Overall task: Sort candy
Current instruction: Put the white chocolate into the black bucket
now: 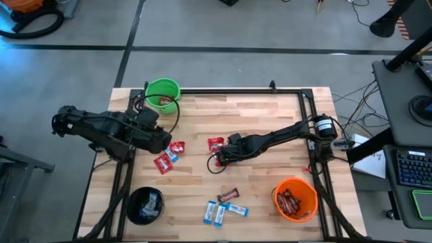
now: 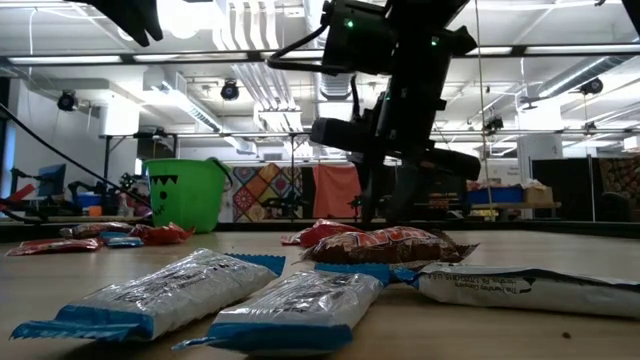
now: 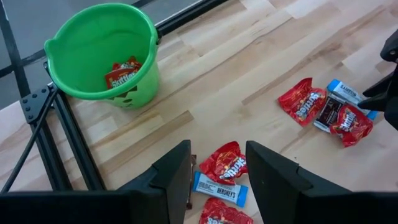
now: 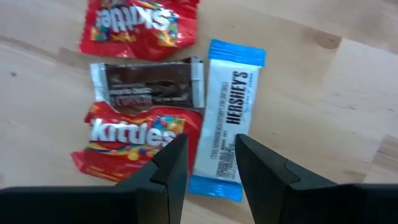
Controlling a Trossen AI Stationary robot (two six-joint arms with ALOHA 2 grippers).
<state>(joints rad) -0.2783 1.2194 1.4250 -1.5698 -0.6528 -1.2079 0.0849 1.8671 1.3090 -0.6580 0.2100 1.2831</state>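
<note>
The pale wooden plank surface (image 1: 256, 121) is framed by a black metal rail, and in the low view its near part is cut off by the candy lying closest to the camera. The left arm reaches in from the surface's left edge; its hand (image 3: 216, 177) hovers above a small cluster, fingers apart with nothing between them. The right arm stretches low from the right edge toward the middle; its hand (image 4: 210, 163) hangs just over a second cluster, fingers also apart and empty.

A round green plastic bucket (image 3: 102, 53) stands at the far left corner with one red Skittles packet (image 3: 123, 73) inside. An orange bucket (image 1: 295, 199) near the right front corner holds a heap of reddish-brown pieces, too small to identify. A black bucket (image 1: 145, 205) at the left front corner holds something pale that is hard to make out.

Under the left hand lie two crinkled red Skittles packets (image 3: 225, 163) with a blue-and-white Hershey's packet (image 3: 219, 190) touching them, the nearer red one cut off by the picture's edge. Under the right hand lie a second blue-and-white Hershey's packet (image 4: 227, 118), a dark brown bar (image 4: 148, 84) with silver ends beside it, and red Skittles packets on either side of the bar, one (image 4: 140, 22) cut off at the edge. Three more glossy blue-and-white packets (image 1: 219, 212) and a brown bar (image 1: 228, 195) lie apart near the front edge.
</note>
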